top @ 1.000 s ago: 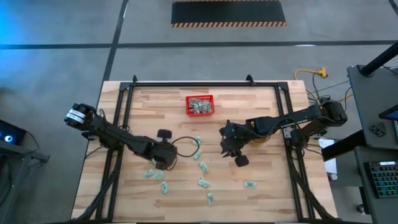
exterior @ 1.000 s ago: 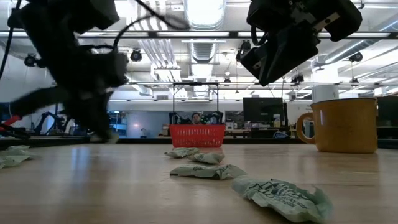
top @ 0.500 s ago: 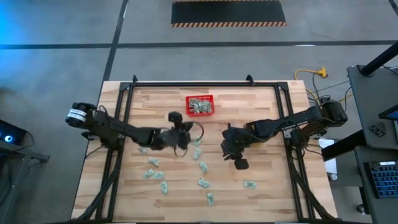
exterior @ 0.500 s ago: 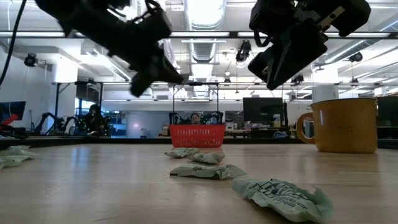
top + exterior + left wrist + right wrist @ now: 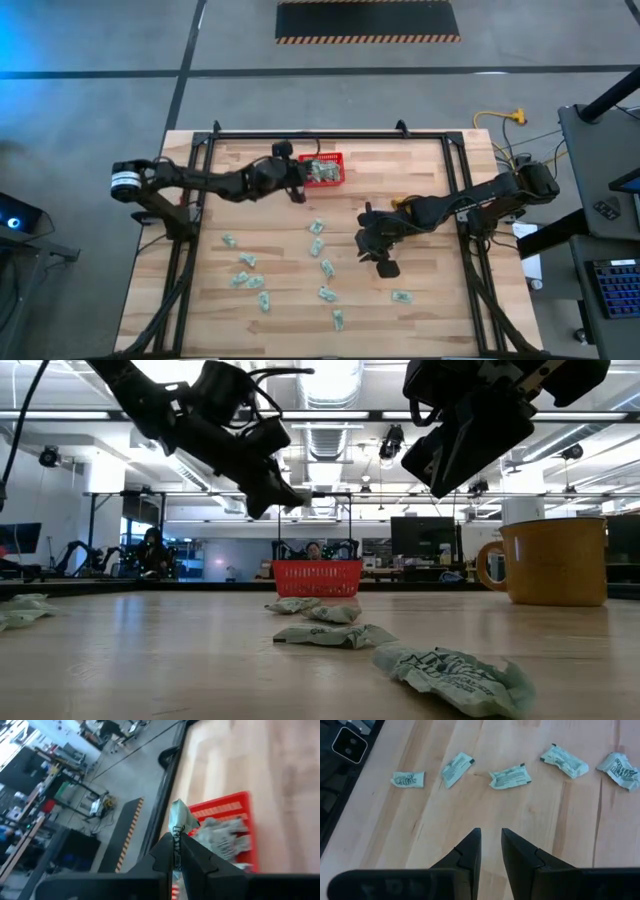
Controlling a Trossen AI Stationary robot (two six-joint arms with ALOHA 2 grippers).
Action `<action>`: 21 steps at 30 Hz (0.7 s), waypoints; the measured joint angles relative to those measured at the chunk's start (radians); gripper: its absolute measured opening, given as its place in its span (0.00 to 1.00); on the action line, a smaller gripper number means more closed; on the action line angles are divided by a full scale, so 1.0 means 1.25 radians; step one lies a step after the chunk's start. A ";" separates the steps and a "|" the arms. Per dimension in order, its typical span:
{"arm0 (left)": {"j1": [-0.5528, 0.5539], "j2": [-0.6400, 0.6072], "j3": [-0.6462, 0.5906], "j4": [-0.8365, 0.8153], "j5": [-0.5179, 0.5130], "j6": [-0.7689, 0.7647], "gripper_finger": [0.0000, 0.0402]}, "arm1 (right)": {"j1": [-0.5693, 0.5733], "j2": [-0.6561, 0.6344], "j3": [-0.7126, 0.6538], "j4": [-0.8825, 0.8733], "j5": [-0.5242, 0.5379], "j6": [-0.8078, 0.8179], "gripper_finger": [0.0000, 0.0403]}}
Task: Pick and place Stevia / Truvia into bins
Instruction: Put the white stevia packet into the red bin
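A small red basket (image 5: 322, 157) with several sachets inside stands near the table's far edge. My left gripper (image 5: 297, 188) hovers at its near left corner, shut on one pale green sachet (image 5: 178, 817); the basket (image 5: 222, 807) lies just beyond the fingertips. Several more sachets (image 5: 327, 268) lie flat and scattered over the near half of the table. My right gripper (image 5: 372, 243) hangs above the table's right middle, pointing steeply down. Its fingers (image 5: 475, 842) stand slightly apart with nothing between them, and loose sachets (image 5: 509, 776) lie on the wood ahead. My left gripper pinches the sachet's lower end (image 5: 176, 834) between its two fingertips. The fingers come nearly level from the table's left side. The rest of the sachet sticks out past the fingertips, crumpled, lifted clear of table and basket.
A yellow mug (image 5: 550, 560) stands on the table at the right in the low view. Black frame rails (image 5: 200, 170) run along the table's left, far and right edges. Bare wood lies between the basket and the scattered sachets.
My left gripper, shut throughout, has risen from the table's near left part. It has swung toward the far edge to the red basket and tipped from pointing down to nearly level, carrying the sachet clear of the table.
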 joint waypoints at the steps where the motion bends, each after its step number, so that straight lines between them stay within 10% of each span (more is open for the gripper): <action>1: 0.009 0.000 0.001 0.001 0.004 0.000 0.02 | 0.000 0.000 0.000 0.000 0.000 0.000 0.17; 8: 0.048 0.017 0.001 0.015 0.181 0.000 0.02 | 0.000 0.000 0.000 0.000 0.000 0.000 0.17; 21: 0.059 0.153 0.066 0.088 0.122 0.031 0.03 | 0.000 0.000 0.000 0.002 0.000 -0.004 0.17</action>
